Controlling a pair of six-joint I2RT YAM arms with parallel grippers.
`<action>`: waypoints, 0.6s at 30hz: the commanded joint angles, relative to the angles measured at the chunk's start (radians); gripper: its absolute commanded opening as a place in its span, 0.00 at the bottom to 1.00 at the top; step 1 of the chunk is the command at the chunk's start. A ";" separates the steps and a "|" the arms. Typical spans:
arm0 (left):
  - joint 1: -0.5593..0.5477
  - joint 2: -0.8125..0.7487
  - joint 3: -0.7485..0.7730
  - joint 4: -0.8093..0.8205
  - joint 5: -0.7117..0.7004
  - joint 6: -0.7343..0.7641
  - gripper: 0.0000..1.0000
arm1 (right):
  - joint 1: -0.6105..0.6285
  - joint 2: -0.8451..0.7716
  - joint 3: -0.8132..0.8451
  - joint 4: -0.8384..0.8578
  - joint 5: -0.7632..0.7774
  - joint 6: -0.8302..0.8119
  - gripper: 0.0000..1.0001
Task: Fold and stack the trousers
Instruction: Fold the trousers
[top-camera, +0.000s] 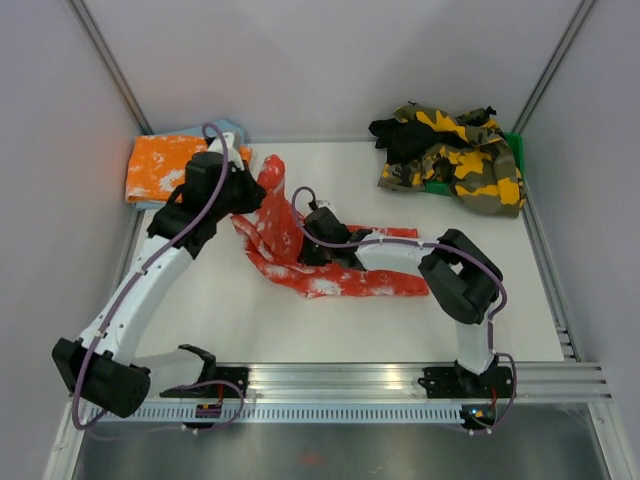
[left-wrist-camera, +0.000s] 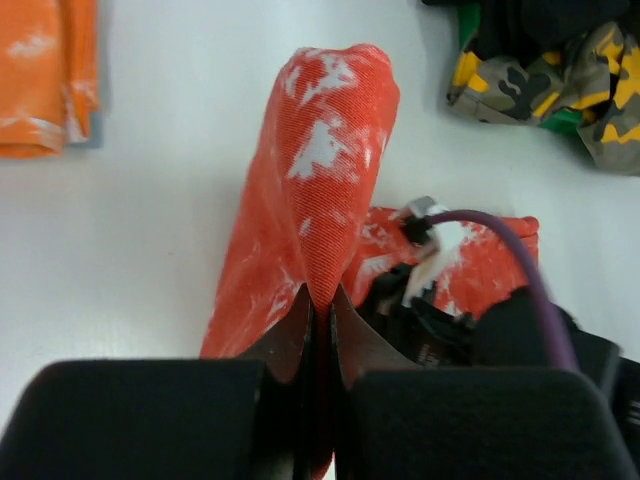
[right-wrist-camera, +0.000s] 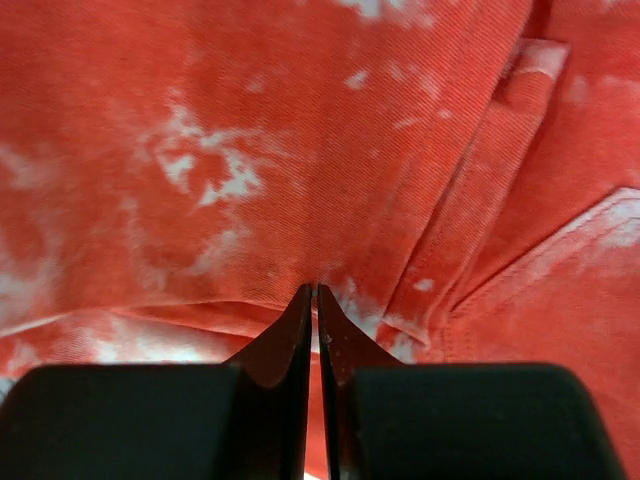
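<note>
Left claw (left-wrist-camera: 320, 296): jaws drawn together, pinching a raised fold of the red-and-white trousers (top-camera: 340, 284), which stand up as a peak from its tips.

Right claw (right-wrist-camera: 316, 292): jaws narrowed to a thin slit, tips pressed into a crease of the same trousers, low on the cloth.

The trousers lie rumpled at mid-table (top-camera: 250, 320), between both arms. A folded orange pair (top-camera: 160, 166) sits at the far left edge; a camouflage heap (top-camera: 455, 158) fills the far right corner. Bare surface shows in front.
</note>
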 joint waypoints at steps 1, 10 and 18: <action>-0.145 0.080 0.140 -0.046 -0.161 -0.113 0.02 | -0.039 -0.021 0.042 -0.039 0.013 0.002 0.09; -0.362 0.248 0.284 -0.037 -0.287 -0.242 0.02 | -0.327 -0.501 0.000 -0.453 0.220 -0.176 0.29; -0.630 0.535 0.494 -0.081 -0.465 -0.394 0.02 | -0.741 -0.747 -0.057 -0.628 0.239 -0.192 0.43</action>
